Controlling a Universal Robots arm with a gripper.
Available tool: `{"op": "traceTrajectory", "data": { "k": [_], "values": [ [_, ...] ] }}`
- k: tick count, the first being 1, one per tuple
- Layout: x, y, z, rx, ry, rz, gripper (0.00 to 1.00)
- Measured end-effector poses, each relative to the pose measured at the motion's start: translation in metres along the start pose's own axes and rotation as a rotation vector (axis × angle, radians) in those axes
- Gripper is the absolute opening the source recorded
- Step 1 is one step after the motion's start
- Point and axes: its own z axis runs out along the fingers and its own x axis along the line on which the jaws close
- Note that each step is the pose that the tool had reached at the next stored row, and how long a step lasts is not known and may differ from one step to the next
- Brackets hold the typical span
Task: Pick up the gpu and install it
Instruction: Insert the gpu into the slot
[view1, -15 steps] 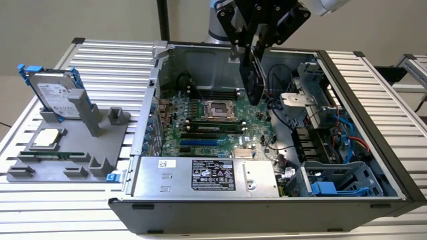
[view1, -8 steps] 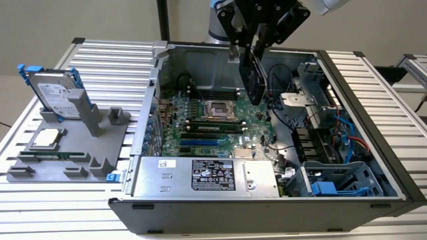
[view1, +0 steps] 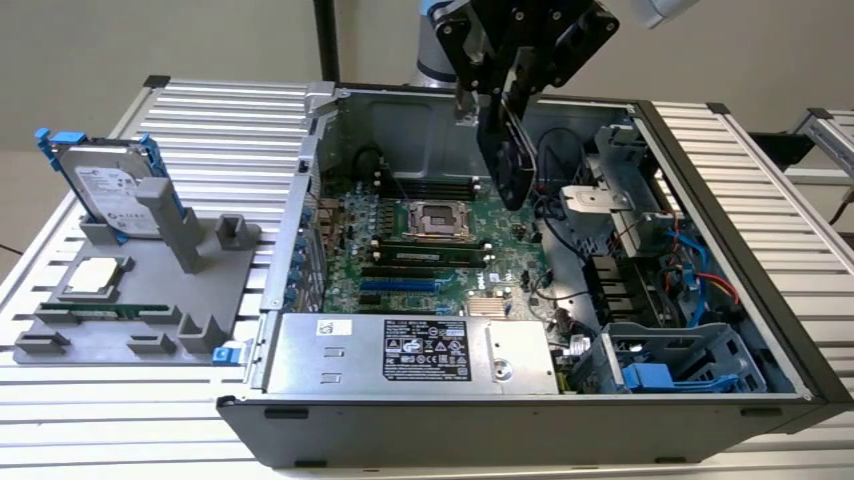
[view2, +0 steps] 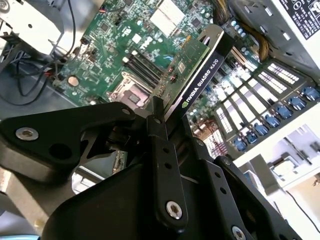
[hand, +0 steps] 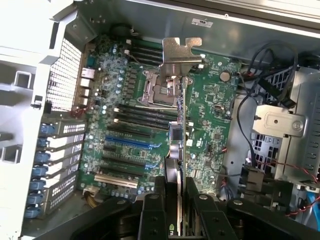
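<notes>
Hand (view1: 513, 100): pinching the gpu (view1: 515, 165) near its middle.
Gpu place: up in the air over the open computer case (view1: 534, 430), above the green motherboard (view1: 400, 250), not in a slot.
Gpu way: on its thin edge, long side roughly level in the hand, silver bracket (hand: 181, 52) at the far end.
Writing: white letters along the card's black edge in the second wrist view; printed white label (view1: 424, 362) on the power supply (view1: 307, 350).
Hidden: grabbed middle part, behind black fingers (view2: 159, 150).
Counter (view1: 200, 110): hard drive (view1: 107, 185) upright in a grey holder (view1: 160, 290).

Bright, diffuse light, soft shadows inside case (view1: 534, 430), surface (view1: 200, 110) ribs pale. Second wrist view: white parts at the edges blown out, black hand (view2: 172, 127) dark with little detail. Board (hand: 125, 125) evenly lit
</notes>
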Motion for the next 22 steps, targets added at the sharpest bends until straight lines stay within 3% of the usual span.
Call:
{"op": "traceTrajectory", "data": {
  "k": [22],
  "values": [
    [0.0,0.0,0.0,-0.0017,0.0048,-0.095,0.0]
  ]
}}
